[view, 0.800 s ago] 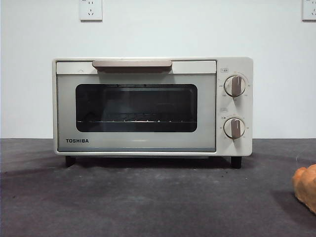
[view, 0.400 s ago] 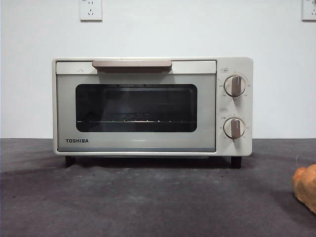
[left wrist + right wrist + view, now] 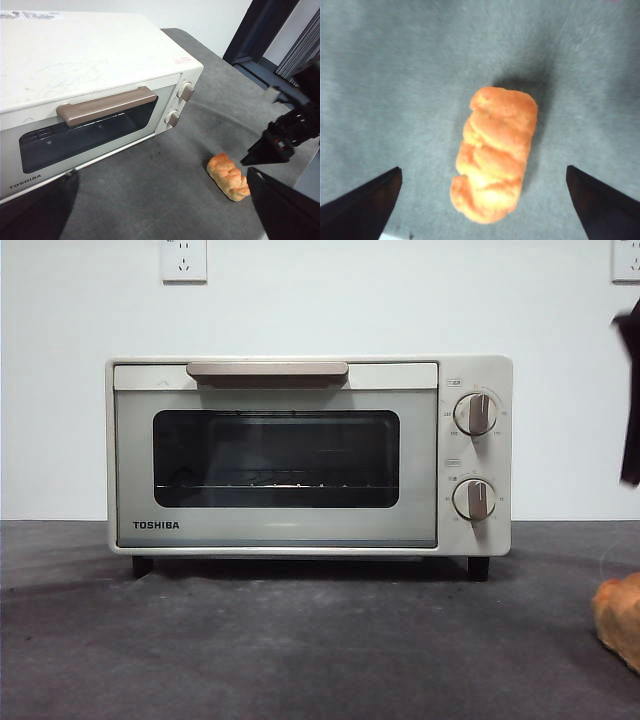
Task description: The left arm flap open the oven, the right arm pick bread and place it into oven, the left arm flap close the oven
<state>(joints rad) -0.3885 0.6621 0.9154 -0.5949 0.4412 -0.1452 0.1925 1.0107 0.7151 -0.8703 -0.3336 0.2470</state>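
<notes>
I see the oven (image 3: 308,455) standing shut in the middle of the grey table (image 3: 300,640), only its wire rack (image 3: 275,484) showing behind the dark glass. The bread (image 3: 494,153) lies on the table at about four o'clock from the oven, well apart from it. My right gripper (image 3: 482,200) hangs over the bread, jaws spread wide and holding nothing. My left gripper (image 3: 160,210) waits near the oven door, also wide open and empty

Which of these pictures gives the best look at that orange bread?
The right wrist view: the bread lies whole and large on the grey table. The left wrist view shows it whole but small, beside the oven. The front view catches only its end at the edge.
</notes>
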